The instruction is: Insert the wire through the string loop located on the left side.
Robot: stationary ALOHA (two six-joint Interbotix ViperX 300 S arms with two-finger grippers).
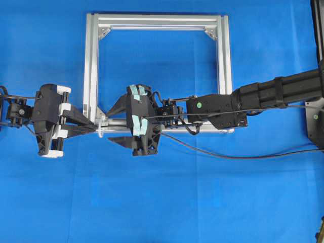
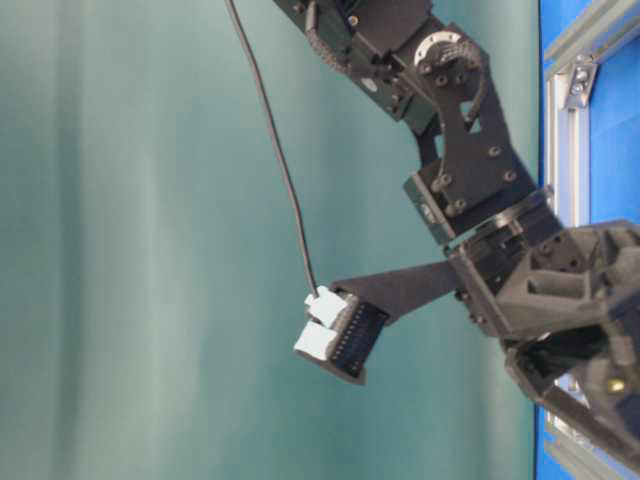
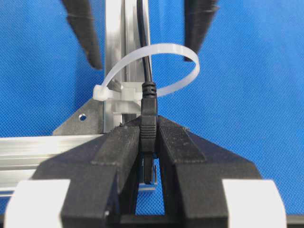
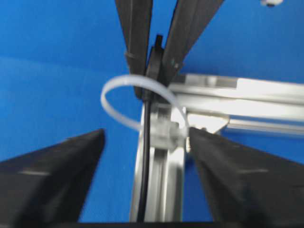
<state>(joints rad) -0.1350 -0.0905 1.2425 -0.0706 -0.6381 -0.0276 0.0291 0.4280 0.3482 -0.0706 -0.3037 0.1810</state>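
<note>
At the aluminium frame's (image 1: 91, 66) lower-left corner, the wire (image 3: 145, 61) runs through the string loop (image 3: 156, 59), its plug (image 3: 148, 121) clamped in the left gripper (image 3: 148, 142); the right gripper (image 4: 145, 166) straddles the cable, jaws wide, holding nothing.

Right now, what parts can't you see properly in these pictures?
- The wire: its plug's tip sits between the left gripper fingers, hard to make out from overhead.
- The string loop: small from overhead, though clear in the left wrist view.
- The right gripper: its fingers are blurred in its own wrist view.
- The frame: mostly cut off by the table-level picture's right edge.
</note>
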